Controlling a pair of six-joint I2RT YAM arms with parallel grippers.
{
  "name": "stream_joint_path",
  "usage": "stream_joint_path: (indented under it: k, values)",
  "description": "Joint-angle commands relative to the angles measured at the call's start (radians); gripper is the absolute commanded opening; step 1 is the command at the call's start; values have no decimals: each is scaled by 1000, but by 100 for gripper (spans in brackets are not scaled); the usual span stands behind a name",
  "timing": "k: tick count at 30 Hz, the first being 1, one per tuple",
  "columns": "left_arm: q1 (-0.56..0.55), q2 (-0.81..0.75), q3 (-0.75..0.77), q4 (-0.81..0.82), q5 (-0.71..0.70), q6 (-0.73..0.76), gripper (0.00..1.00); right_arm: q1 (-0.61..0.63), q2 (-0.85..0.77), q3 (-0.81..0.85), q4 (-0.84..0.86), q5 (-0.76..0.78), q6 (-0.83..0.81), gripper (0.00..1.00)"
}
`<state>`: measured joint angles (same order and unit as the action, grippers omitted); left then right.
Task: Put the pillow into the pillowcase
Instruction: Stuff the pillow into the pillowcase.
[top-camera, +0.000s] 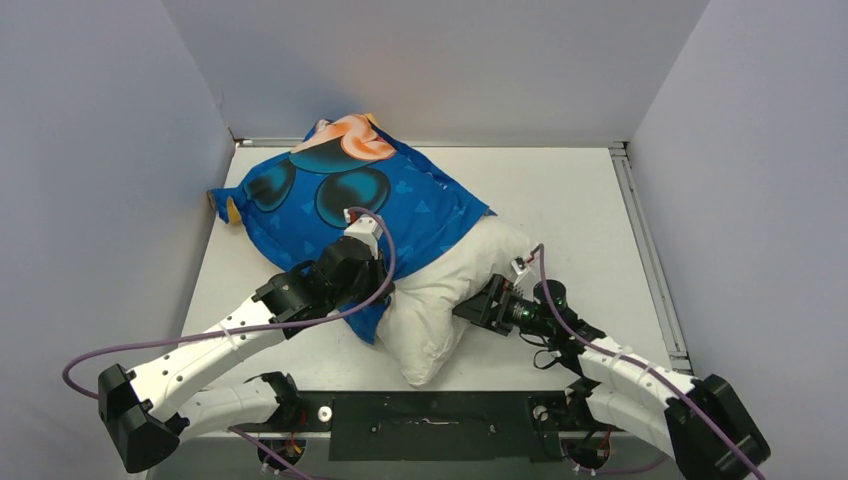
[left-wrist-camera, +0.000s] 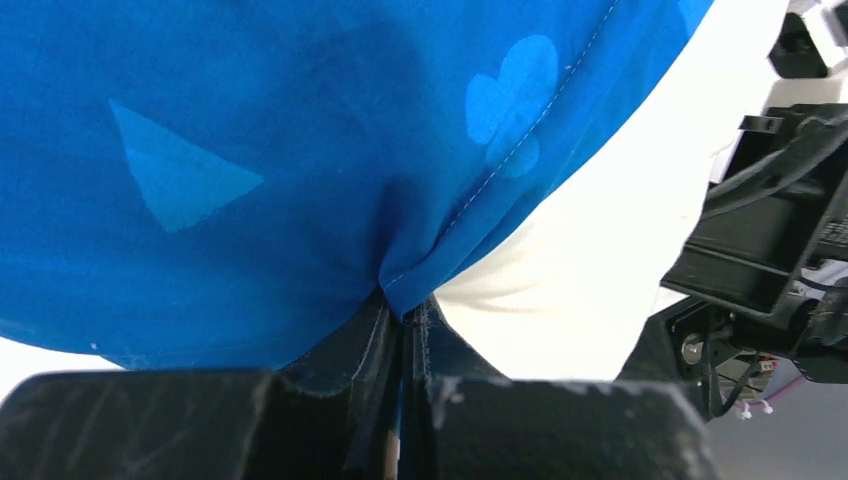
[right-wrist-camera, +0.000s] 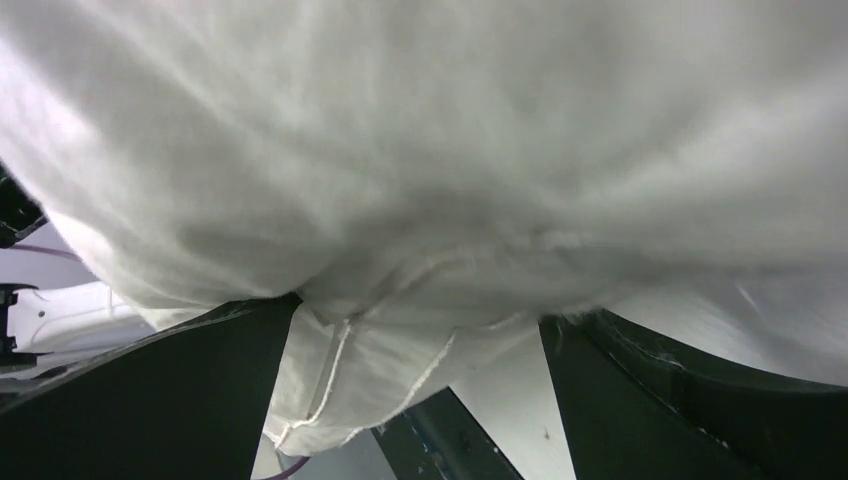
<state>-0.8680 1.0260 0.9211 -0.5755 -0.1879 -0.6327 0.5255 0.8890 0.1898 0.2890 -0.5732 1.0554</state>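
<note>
The limp pillowcase (left-wrist-camera: 250, 150) is pinched at its hem by the left gripper (left-wrist-camera: 405, 315); the seamed edge of the soft pillow (right-wrist-camera: 420, 150), judged the best hold, is straddled by the wide-spread right gripper (right-wrist-camera: 420, 325).

Thin pillowcase (top-camera: 370, 200) was smooth matt blue printed cloth, stitched hem puckered beside pillow (top-camera: 440, 300). Off-white pillow cloth looked crinkly, matt, with raised seam stitching. On left gripper (left-wrist-camera: 405, 320), fingers (left-wrist-camera: 350, 360) looked black plastic, matt, scuffed. On right gripper (right-wrist-camera: 420, 320), fingers (right-wrist-camera: 150, 400) looked dark, slightly glossy. Beyond pillow, table (top-camera: 560, 200) was white, smooth, matt.
</note>
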Motion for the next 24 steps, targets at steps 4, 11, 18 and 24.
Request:
stream_joint_path:
  k: [4,11,18,24]
  values:
    - [-25,-32,70,63,241,-44,0,158,294,110,517,54,88,76]
    - [-236,31,207,26,310,-75,0,223,495,207,736,110,149,25]
    - [-462,218,340,104,356,-89,0,295,545,318,677,196,97,14]
    - [-545,393,509,99,341,-61,0,388,626,336,734,206,115,12]
